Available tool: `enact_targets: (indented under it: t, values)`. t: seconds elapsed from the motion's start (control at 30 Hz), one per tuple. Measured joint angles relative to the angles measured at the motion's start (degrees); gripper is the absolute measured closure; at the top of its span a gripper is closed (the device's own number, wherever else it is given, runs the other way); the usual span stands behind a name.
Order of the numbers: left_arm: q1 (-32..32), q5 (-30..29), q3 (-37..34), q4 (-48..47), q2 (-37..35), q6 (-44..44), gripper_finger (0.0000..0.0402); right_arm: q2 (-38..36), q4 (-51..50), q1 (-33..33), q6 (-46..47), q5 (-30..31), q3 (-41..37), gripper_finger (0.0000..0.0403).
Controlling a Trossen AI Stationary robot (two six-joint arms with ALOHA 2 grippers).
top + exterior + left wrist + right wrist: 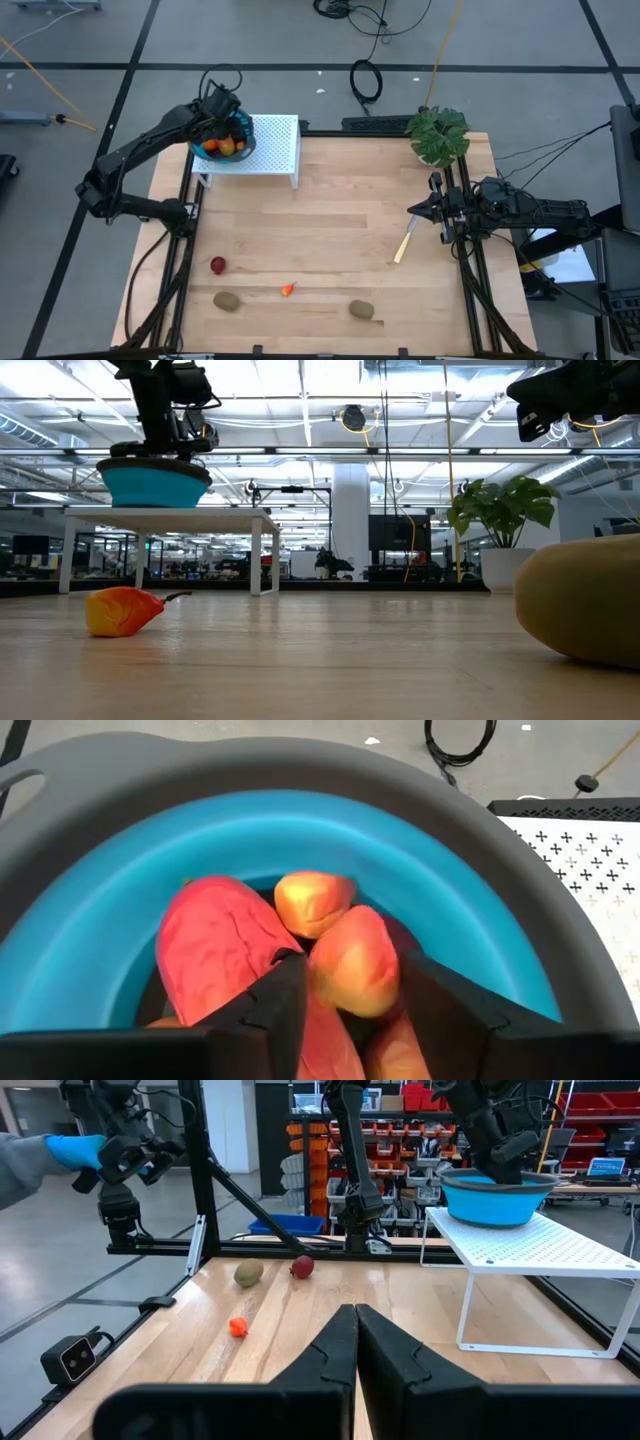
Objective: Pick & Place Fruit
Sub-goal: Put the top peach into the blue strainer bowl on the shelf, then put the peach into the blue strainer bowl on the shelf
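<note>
The bowl [243, 150] sits on the raised shelf [275, 140] at the table's [330, 200] back-left corner, with the plant [438, 135] at back right.

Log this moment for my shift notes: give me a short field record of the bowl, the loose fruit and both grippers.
bowl: blue bowl on white perforated stand, holding orange and red fruit
left gripper: inside the bowl, fingers either side of an orange fruit
right gripper: shut, waiting at table's right edge
loose on table: dark red ball, small orange-red fruit, two kiwis
other: yellow-handled utensil, potted plant
</note>
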Motion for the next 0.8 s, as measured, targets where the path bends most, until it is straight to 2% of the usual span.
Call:
enact_targets:
  t: [0.33,0.53,0.8]
  values:
    - [0.00,0.07,0.00,0.10,-0.34,1.02,0.0169,0.00,0.02,0.00,0.00,0.00,0.00,0.0403]
    - [-0.83,1.55,0.00,2.19,-3.92,3.73,0.0163,-0.01,0.02,0.00,0.00,0.00,0.00,0.0403]
    - [-8.45,1.71,0.02,3.78,-9.29,-0.40,0.0163,-0.02,0.02,0.02,0.00,-0.02,0.00,0.0403]
